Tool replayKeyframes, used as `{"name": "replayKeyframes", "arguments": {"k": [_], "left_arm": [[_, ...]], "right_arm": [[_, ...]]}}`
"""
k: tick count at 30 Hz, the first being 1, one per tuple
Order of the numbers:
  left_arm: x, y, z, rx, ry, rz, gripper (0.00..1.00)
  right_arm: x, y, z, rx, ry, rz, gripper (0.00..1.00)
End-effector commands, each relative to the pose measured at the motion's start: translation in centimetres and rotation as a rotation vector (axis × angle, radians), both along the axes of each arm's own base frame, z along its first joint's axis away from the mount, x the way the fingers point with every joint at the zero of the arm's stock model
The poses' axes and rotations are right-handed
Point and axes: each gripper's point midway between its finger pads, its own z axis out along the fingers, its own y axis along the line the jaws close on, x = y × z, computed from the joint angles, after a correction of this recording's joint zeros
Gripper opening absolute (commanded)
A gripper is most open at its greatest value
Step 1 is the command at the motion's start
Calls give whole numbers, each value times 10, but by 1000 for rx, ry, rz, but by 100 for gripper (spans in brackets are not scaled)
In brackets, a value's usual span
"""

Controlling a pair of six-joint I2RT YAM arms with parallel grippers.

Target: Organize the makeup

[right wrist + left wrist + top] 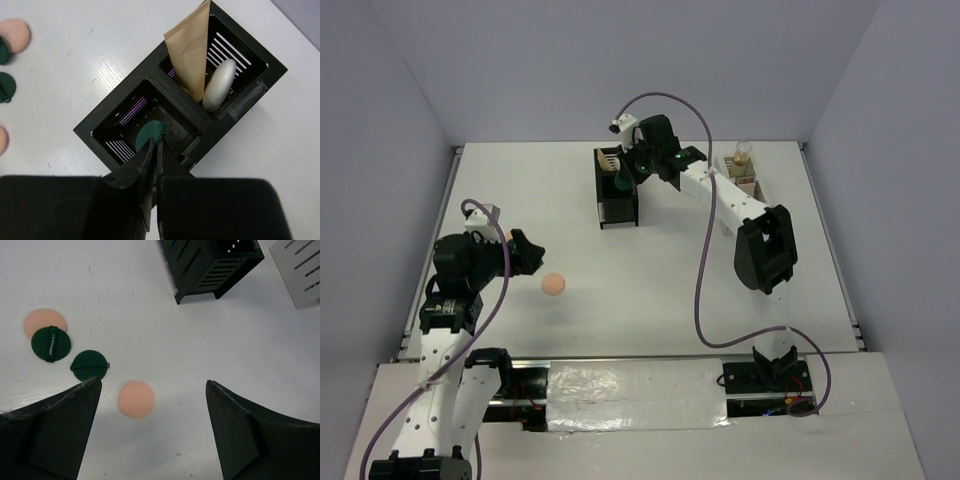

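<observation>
My right gripper (155, 142) is shut on a dark green round powder puff, held on edge over the near compartment of the black slotted organizer (95, 131). The far compartment holds a beige flat palette (190, 50) and a white oval compact (220, 85). In the top view the right gripper (625, 172) hangs over that organizer (617, 210). My left gripper (152, 384) is open above the table, a peach puff (136, 398) just ahead between its fingers. Two green powder puffs and another peach puff (42, 321) lie further left.
A white organizer box (745, 180) with a gold-capped bottle (744, 152) stands at the back right, next to the right arm. The black organizer (210, 262) and the white box (297, 270) show at the top of the left wrist view.
</observation>
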Motion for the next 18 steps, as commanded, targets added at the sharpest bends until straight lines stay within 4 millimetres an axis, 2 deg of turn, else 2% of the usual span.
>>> {"name": "replayKeyframes", "arguments": {"k": [1,5,6,9,11,12,14,15,16,18], "left_arm": [[5,0,5,-16,-25,5,98],[5,-2,5,-20,-28,-3,98],[5,-1,5,-20,-28,-1,97],[4,-3,5,-24,-29,-9,97],[5,-4,6,-29,-28,-14,96],[5,-4,5,-31,-26,-14,96],[5,-4,6,-43,-25,-9,93],[5,-6,6,-57,-20,-7,92],[5,-6,6,-68,-15,-4,89],[4,-10,6,-113,-5,2,78]], "right_arm": [[11,15,15,45,-56,16,4],[10,19,10,38,-55,25,24],[9,20,8,33,-53,27,36],[6,21,4,22,-50,31,51],[4,19,7,21,-52,28,55],[2,18,11,22,-55,29,57],[-1,11,31,44,-78,26,59],[-7,6,49,61,-101,30,63],[-11,2,58,67,-110,37,67],[-27,-9,66,91,-90,105,79]]}}
